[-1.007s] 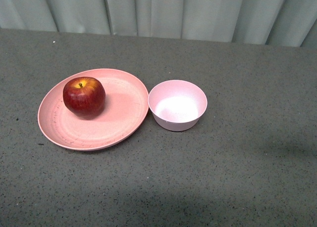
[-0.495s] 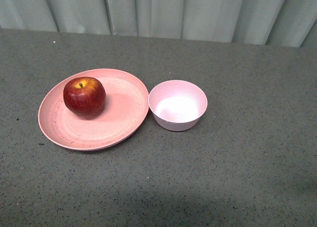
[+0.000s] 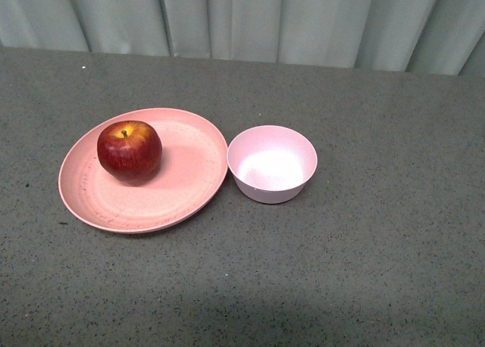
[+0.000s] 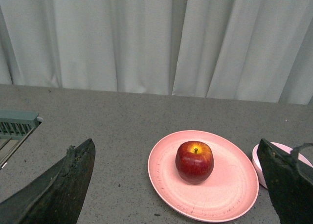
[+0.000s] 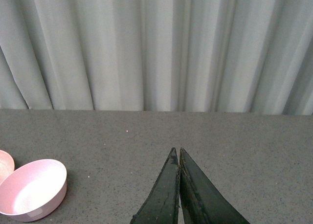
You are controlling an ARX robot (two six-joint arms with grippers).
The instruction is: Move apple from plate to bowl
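Fingers on my left arm, the left fingers (image 4: 61, 185), stand wide apart with nothing between them. The right fingers (image 5: 168, 194) are pressed together and empty. Neither arm shows in the front view, so I judge the reach is not yet begun.

The apple (image 3: 129, 150) sits upright, stem up, on the left part of the plate (image 3: 189, 195). The bowl (image 3: 270, 189) stands just right of the plate and is empty; I cannot tell whether the two rims touch.

The left wrist camera has the apple almost centred between the open fingers, so I take that arm. The next move, as I see it, is forward and down, with one finger on each side of the apple's widest part. Then comes a firm close, a lift clear of the plate rim, and a short carry right.

The bowl looks not quite half again as wide as the apple, so the release needs centring. The counter (image 3: 379, 271) looks bare around the dishes. A curtain (image 3: 242, 21) hangs at the far edge, and a slotted grey thing (image 4: 17, 123) lies well off to the left. Nothing blocks the path.
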